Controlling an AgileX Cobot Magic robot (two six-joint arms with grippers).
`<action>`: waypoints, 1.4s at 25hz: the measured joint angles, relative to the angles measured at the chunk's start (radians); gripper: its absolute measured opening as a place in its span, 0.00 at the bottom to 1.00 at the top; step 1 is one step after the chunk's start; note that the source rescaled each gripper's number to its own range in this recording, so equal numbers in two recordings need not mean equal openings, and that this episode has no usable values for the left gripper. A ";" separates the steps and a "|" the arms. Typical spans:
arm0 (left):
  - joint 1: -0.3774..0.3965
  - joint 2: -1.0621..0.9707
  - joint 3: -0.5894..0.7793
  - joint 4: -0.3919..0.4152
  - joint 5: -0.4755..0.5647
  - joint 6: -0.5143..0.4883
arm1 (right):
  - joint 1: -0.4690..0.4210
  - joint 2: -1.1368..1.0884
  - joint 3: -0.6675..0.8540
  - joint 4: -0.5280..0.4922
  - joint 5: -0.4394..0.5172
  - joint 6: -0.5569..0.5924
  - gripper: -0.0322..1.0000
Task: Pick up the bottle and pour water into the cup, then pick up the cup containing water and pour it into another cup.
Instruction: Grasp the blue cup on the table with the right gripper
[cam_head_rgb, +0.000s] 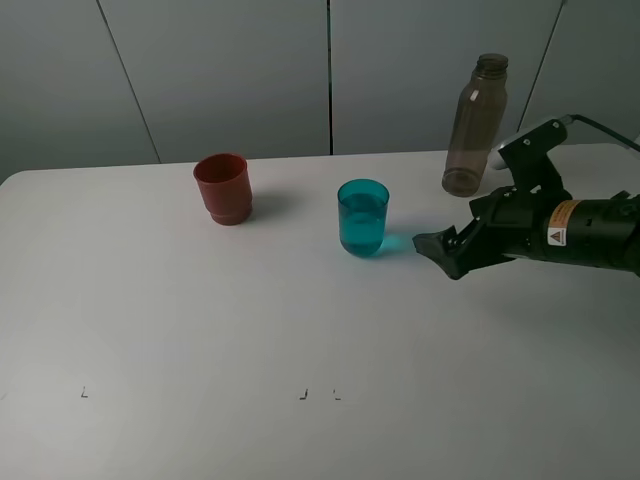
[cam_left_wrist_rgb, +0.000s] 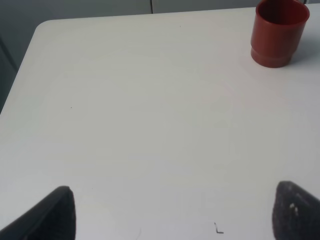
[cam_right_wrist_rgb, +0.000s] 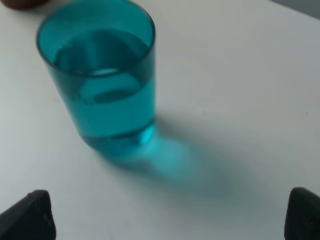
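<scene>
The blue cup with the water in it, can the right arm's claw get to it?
Probably yes. The right gripper is open and faces the blue cup, standing upright just ahead. Only bare table lies between them; the bottle stands farther back, out of the way.

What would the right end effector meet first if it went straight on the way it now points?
Most likely the teal cup, which holds water; only table lies between. The end effector may hit it off centre.

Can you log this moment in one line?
teal cup: upright, holds water | right gripper: open, facing it | bottle: upright | red cup: upright
</scene>
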 joint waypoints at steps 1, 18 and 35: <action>0.000 0.000 0.000 0.000 0.000 0.000 | 0.001 0.014 0.000 0.000 -0.035 0.000 1.00; 0.000 0.000 0.000 0.000 0.000 0.000 | 0.012 0.263 -0.075 -0.014 -0.207 -0.023 1.00; 0.000 0.000 0.000 0.000 0.000 -0.007 | 0.062 0.368 -0.202 -0.013 -0.221 -0.032 1.00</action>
